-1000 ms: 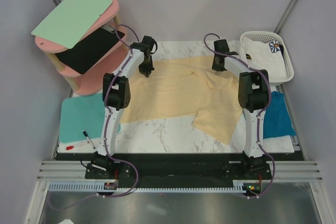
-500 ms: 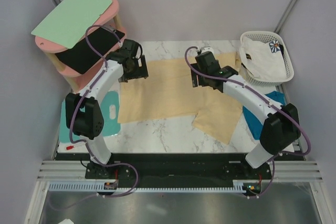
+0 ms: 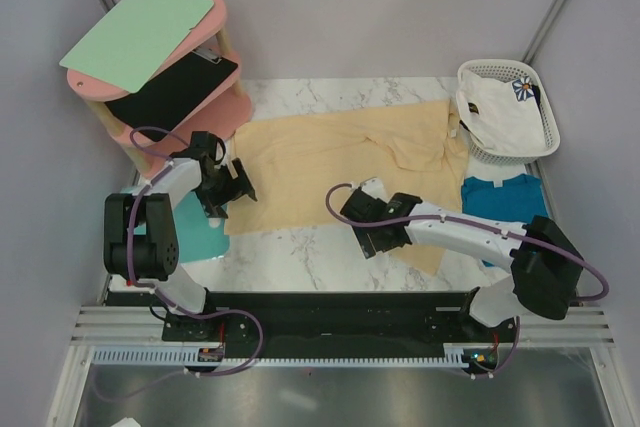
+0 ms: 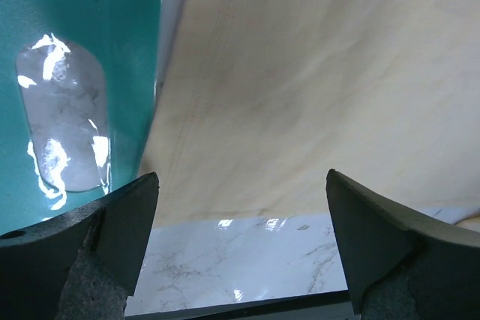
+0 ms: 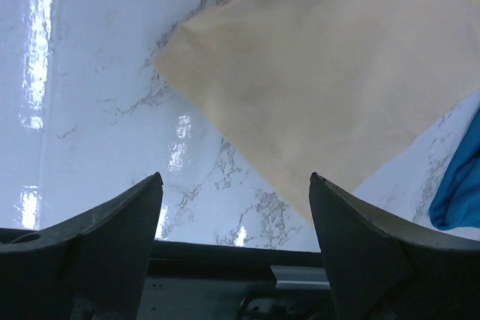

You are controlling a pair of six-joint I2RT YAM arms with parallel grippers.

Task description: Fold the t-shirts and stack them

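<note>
Drawn nearward, the left hand (image 4: 240, 179) and right hand (image 5: 234, 179) are held wide above the edge of the large pale yellow cloth t-shirt (image 3: 340, 162), probably to be gripped next for folding.

Pale yellow t-shirt (image 3: 340, 162) lies spread out, slightly wrinkled; teal-blue t-shirt (image 3: 505, 197) lies flat just right of it; white flowered t-shirt (image 3: 500, 107) sits crumpled in the basket (image 3: 546, 122).

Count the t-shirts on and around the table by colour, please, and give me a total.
Pale yellow t-shirt: 1
Teal-blue t-shirt: 1
White flower-print t-shirt: 1
Total: 3
</note>
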